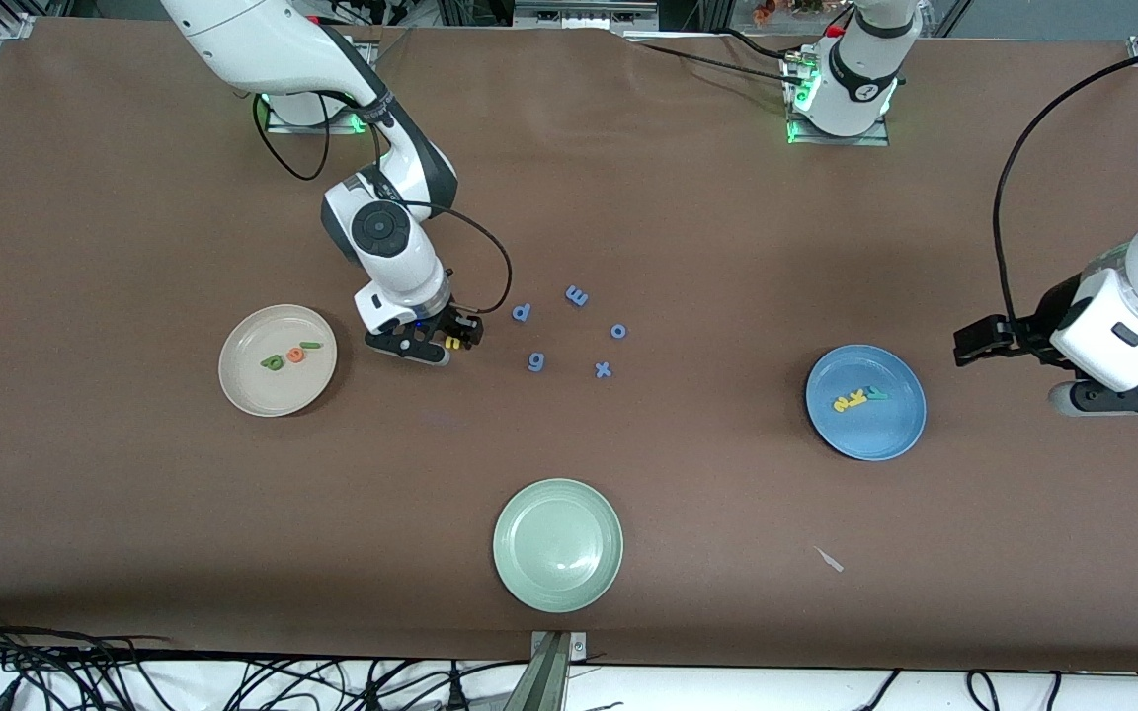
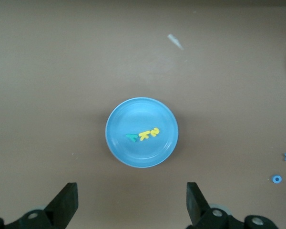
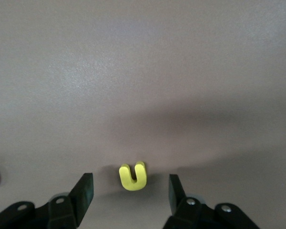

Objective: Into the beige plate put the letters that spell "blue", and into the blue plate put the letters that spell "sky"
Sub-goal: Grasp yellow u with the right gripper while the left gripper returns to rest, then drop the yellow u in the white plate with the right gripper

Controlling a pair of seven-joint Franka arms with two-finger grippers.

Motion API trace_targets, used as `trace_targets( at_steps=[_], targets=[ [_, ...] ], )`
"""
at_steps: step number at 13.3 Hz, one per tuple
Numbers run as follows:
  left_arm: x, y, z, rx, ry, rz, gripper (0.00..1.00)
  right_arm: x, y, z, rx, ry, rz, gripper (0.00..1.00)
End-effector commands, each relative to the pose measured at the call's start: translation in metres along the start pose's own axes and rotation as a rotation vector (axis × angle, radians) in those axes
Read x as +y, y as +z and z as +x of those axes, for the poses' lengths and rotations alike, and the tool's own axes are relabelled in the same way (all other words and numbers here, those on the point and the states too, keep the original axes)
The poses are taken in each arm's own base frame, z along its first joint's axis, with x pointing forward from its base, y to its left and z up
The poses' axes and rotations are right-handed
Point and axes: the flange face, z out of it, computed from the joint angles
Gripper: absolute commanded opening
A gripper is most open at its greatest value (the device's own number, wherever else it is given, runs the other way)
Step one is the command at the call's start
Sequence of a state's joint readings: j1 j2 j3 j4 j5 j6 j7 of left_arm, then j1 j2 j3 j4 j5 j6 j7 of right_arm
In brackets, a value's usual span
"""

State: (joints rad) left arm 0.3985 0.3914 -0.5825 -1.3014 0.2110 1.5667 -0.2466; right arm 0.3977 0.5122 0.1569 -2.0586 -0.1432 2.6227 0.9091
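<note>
Pale green plate noted nearest camera. Yellow u seen on table between parted, non-touching fingers of right gripper. Left gripper held wide, waiting near blue plate.

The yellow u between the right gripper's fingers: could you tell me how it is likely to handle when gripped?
The yellow u looks like thin foam: probably very light and slightly squashy. Lying flat, it shouldn't roll, but could slide on the table.

Brown-covered table carries beige plate, blue plate, pale green plate, yellow u, five blue-purple letters, apparently a paper scrap.
</note>
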Motion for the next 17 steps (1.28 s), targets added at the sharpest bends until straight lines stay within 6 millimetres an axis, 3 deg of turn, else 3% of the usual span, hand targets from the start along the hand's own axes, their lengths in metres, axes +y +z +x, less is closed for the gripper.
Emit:
trace_targets(
  at_steps=[1, 2, 6, 9, 10, 13, 15, 17],
  targets=[
    [-0.003, -0.029, -0.02, 0.015, -0.08, 0.013, 1.0, -0.006, 0.016, -0.007, 0.005, -0.017, 0.006, 0.72],
    [-0.006, -0.041, -0.028, 0.028, -0.094, -0.009, 1.0, -0.006, 0.019, -0.008, 0.004, -0.017, 0.009, 0.69],
    [0.015, -0.045, -0.086, 0.072, -0.062, -0.041, 1.0, -0.003, 0.021, -0.007, 0.002, -0.021, 0.002, 0.4],
    [0.009, -0.044, -0.089, 0.107, 0.106, -0.031, 1.0, 0.002, 0.018, -0.003, 0.007, -0.037, -0.006, 0.11],
    [0.003, -0.043, -0.088, 0.104, 0.098, -0.032, 1.0, 0.009, 0.009, 0.007, 0.02, -0.058, -0.013, 0.09],
    [0.002, -0.044, -0.091, 0.099, 0.047, -0.032, 1.0, 0.048, -0.038, 0.041, -0.014, -0.17, -0.132, 0.09],
    [0.002, -0.043, -0.092, 0.096, 0.055, -0.032, 1.0, 0.095, -0.073, 0.069, -0.067, -0.295, -0.2, 0.1],
    [0.003, -0.046, -0.095, 0.099, 0.052, -0.03, 1.0, 0.143, -0.091, 0.085, -0.104, -0.357, -0.228, 0.11]
  ],
)
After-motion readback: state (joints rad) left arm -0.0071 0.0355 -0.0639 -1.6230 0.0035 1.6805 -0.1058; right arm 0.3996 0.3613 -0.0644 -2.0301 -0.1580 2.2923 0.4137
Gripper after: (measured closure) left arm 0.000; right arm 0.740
